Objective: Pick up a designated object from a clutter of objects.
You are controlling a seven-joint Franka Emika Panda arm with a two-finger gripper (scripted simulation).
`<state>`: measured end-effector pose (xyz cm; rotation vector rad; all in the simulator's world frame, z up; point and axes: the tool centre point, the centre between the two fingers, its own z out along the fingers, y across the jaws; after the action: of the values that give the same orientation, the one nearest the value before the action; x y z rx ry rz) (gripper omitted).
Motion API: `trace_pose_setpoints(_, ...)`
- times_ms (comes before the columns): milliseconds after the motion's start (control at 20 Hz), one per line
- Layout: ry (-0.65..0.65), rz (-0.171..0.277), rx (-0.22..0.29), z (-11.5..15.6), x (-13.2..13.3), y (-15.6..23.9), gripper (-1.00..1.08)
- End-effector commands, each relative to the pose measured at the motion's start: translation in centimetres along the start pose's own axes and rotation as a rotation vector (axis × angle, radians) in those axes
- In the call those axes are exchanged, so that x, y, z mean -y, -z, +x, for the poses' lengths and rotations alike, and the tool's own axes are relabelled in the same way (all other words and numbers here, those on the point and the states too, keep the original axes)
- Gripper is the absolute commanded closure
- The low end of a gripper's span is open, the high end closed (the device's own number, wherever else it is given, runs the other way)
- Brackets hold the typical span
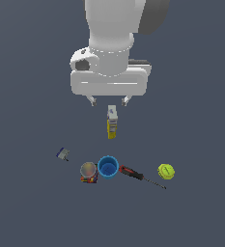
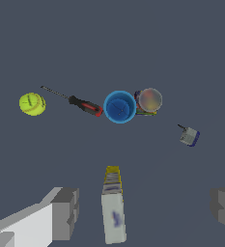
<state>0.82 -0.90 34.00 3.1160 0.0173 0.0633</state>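
Bright blue cup (image 1: 107, 167), red-handled screwdriver (image 1: 131, 172), yellow-green tennis ball (image 1: 165, 171), yellow-and-white box (image 1: 112, 122), grey-topped can (image 1: 88, 171).

Flat even light, no cast shadows, soft low-resolution render

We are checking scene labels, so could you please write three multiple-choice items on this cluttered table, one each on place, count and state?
1. What touches the blue cup on the exterior view's left?
A. grey-topped can
B. yellow-green tennis ball
C. clamp

2. How many loose items lie on the table?
A. four
B. six
C. eight

3. The end effector is:
A. shut on the cup
B. open, holding nothing
C. shut on the box

Answers:
1 A: the grey-topped can sits against the cup.
2 B: cup, can, screwdriver, tennis ball, box, clamp.
3 B: its fingers stand apart above the box.
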Motion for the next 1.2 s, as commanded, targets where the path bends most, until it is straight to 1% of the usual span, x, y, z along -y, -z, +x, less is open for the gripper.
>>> trace_pose_setpoints(0,0.0,0.0,0.0,0.0,0.0,0.0,-0.2)
trace_pose_setpoints(450,-0.01,-0.002,0.0,-0.1,0.0,0.4,-0.2)
trace_pose_setpoints(650,-0.002,-0.005,0.008,0.2,0.1,0.3,-0.2)
trace_pose_setpoints(900,0.025,-0.015,0.036,0.9,0.2,-0.4,-0.2)
trace_pose_setpoints(1150,0.069,-0.033,0.084,2.1,0.5,-1.6,-0.2)
